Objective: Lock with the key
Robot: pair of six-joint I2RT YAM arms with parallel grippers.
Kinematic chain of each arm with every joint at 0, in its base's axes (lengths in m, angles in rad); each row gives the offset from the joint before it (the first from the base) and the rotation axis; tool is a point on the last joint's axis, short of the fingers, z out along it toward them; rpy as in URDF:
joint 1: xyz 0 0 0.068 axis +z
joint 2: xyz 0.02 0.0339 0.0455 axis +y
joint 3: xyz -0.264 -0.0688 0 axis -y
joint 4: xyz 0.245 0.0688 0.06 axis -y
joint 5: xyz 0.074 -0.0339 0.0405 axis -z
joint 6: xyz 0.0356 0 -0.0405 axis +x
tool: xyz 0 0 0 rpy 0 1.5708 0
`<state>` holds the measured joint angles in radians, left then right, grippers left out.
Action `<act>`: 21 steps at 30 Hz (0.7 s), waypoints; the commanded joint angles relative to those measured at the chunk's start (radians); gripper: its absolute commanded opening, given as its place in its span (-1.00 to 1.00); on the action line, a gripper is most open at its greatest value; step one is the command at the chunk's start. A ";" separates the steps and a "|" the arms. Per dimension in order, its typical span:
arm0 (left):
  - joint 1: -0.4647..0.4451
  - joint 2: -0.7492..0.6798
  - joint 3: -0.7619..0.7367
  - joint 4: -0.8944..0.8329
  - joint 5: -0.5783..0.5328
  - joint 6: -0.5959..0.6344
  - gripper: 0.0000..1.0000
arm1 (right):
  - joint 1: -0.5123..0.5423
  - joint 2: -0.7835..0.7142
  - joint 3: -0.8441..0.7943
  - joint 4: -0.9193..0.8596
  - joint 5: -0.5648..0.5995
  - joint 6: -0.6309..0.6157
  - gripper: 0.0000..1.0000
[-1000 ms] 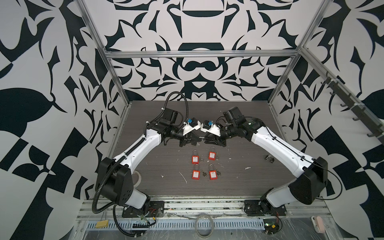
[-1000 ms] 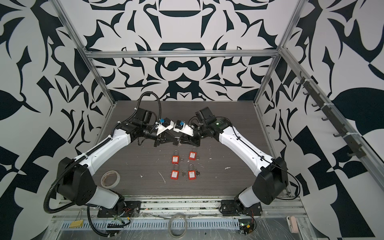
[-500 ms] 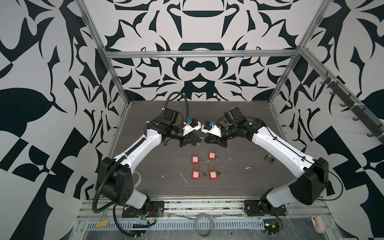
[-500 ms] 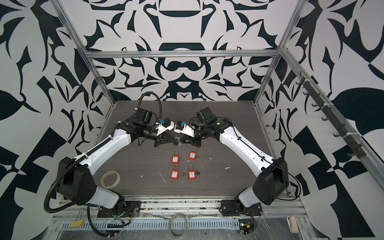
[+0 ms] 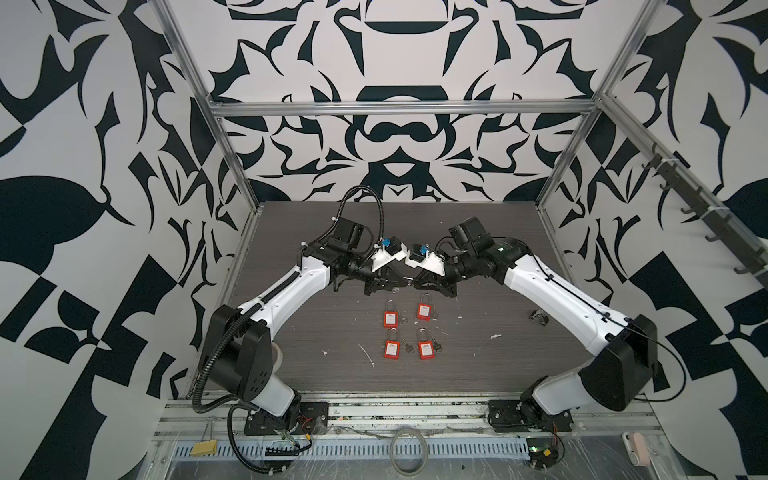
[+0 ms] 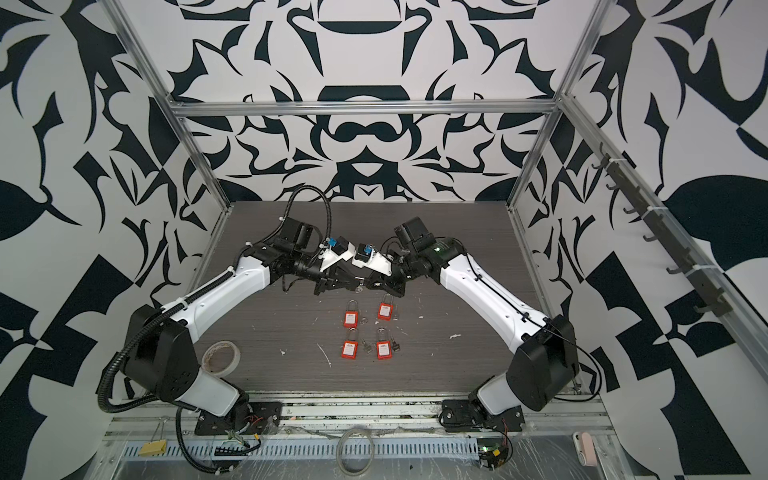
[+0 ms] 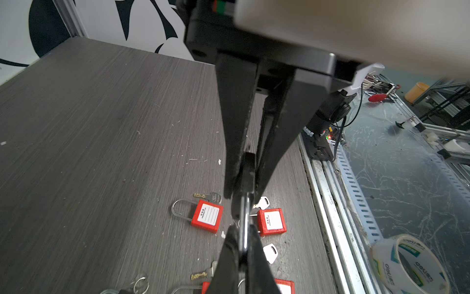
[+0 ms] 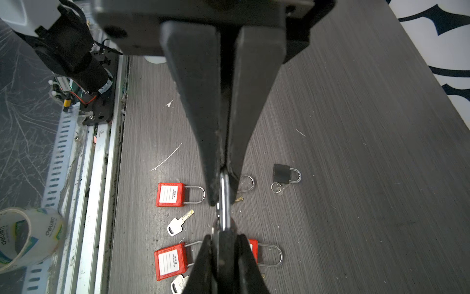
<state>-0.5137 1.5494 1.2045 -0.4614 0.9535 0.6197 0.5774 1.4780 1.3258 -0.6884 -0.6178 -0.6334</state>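
Your two top views look steeply down on the table (image 5: 478, 374) from high above its front edge; each wrist camera sits close over it, sharing the red padlocks (image 7: 207, 216).

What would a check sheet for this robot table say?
Surface: dark wood-grain table, white flecks.
Job's things: black padlock held mid-air; four red padlocks with loose keys on the table.
Clutter: second black padlock, two tape rolls.
Grippers: left gripper shut on the held lock's body; right gripper shut on its shackle.
Cables: ribbed black hose on the left arm.
Surroundings: black-and-white patterned walls, metal frame, hook rail.
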 commanded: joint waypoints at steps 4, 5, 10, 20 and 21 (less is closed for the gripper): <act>-0.091 -0.041 -0.054 0.183 0.077 -0.017 -1.00 | 0.040 0.028 0.034 0.277 -0.186 0.109 -1.00; -0.102 -0.050 -0.060 0.187 0.070 -0.002 -1.00 | 0.040 0.027 0.038 0.279 -0.193 0.110 -1.00; -0.128 -0.084 -0.114 0.248 0.031 0.007 -1.00 | 0.040 0.029 0.050 0.296 -0.234 0.139 -1.00; -0.174 -0.049 -0.127 0.323 0.095 -0.110 -1.00 | 0.049 0.046 0.050 0.414 -0.139 0.129 -1.00; -0.174 -0.042 -0.122 0.323 0.106 -0.125 -1.00 | 0.054 0.044 0.045 0.428 -0.112 0.109 -1.00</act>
<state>-0.5434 1.4734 1.0702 -0.2344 0.9112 0.5186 0.5697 1.4918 1.3209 -0.6834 -0.6788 -0.5777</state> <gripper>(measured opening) 0.079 0.162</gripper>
